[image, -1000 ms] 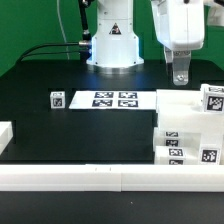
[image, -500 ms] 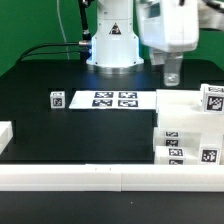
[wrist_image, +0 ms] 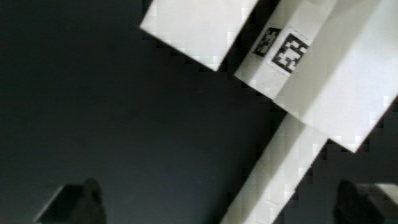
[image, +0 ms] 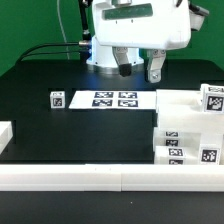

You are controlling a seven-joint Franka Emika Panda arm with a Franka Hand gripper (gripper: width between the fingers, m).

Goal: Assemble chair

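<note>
Rigid white plastic chair parts [image: 188, 130] wait tagged on the black bench [image: 60, 135].
They look light, stiff, slippery; the end effector [image: 138, 66], fingers apart and empty, would best pinch a flat wall edge.

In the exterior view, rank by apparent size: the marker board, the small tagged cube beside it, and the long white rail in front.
1. Long white rail, though it lies nearest the camera.
2. Marker board.
3. Small tagged cube.

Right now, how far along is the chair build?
Most of it looks joined already. The chair parts sit put together at the exterior view's right, and one small tagged piece lies alone beside the marker board. The gripper hangs open and empty above the table. Picking and joining the small piece is left.
</note>
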